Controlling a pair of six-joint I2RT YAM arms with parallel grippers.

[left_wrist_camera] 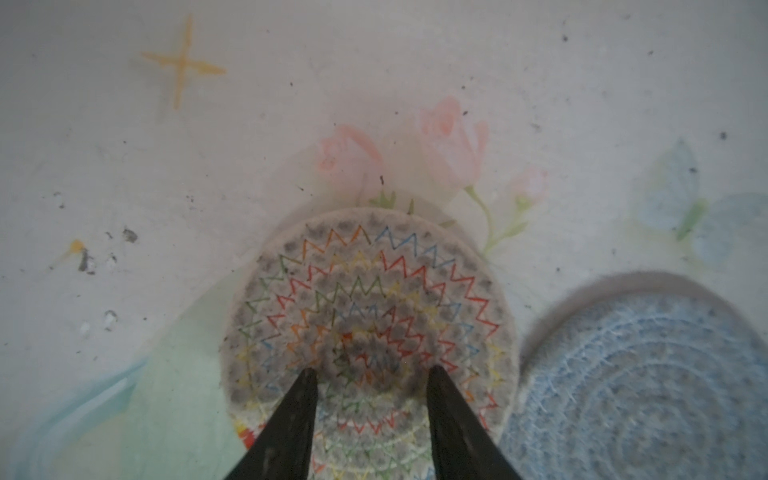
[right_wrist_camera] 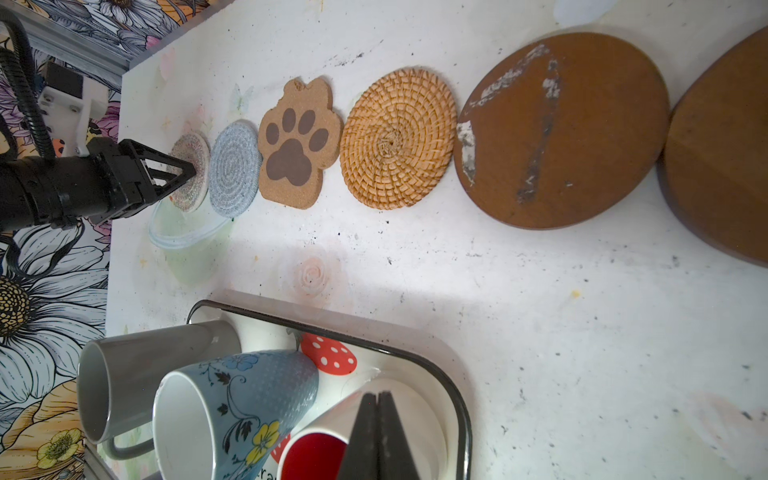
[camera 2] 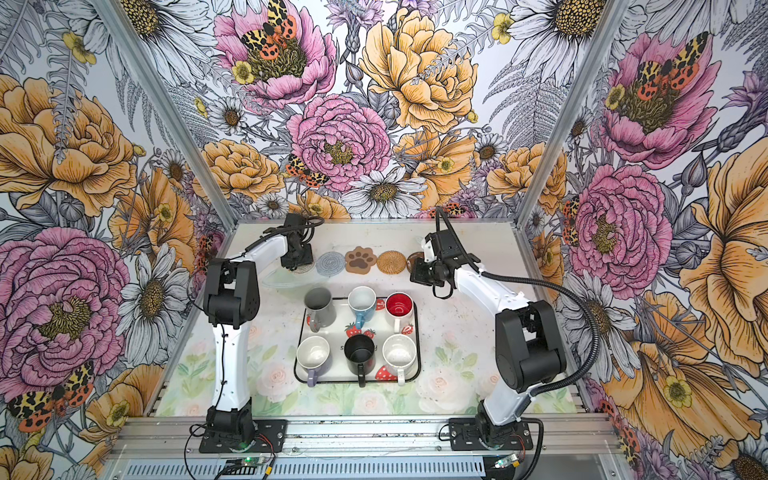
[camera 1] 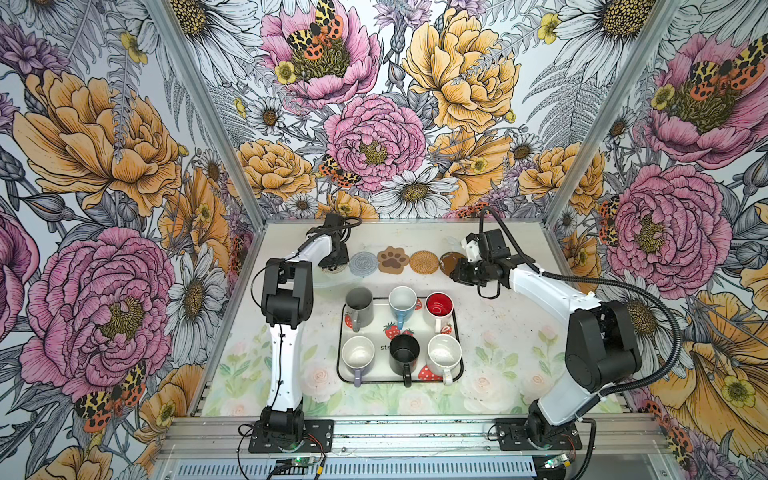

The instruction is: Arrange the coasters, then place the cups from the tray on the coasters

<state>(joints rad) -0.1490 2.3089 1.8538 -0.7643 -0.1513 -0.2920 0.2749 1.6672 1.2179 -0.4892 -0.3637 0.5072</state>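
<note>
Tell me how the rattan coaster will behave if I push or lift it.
The rattan coaster looks tightly coiled, so probably stiff, not floppy. It lies flat on the table, so a push would likely slide it, not roll it. The paw coaster sits close beside it and may get nudged.

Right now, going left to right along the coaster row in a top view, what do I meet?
The left gripper above a zigzag-stitched coaster, blue-grey woven coaster, paw coaster, rattan coaster, brown coaster partly covered.

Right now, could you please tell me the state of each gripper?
Left gripper: open, fingers over the zigzag-stitched coaster.
Right gripper: closed, holding nothing.
</note>
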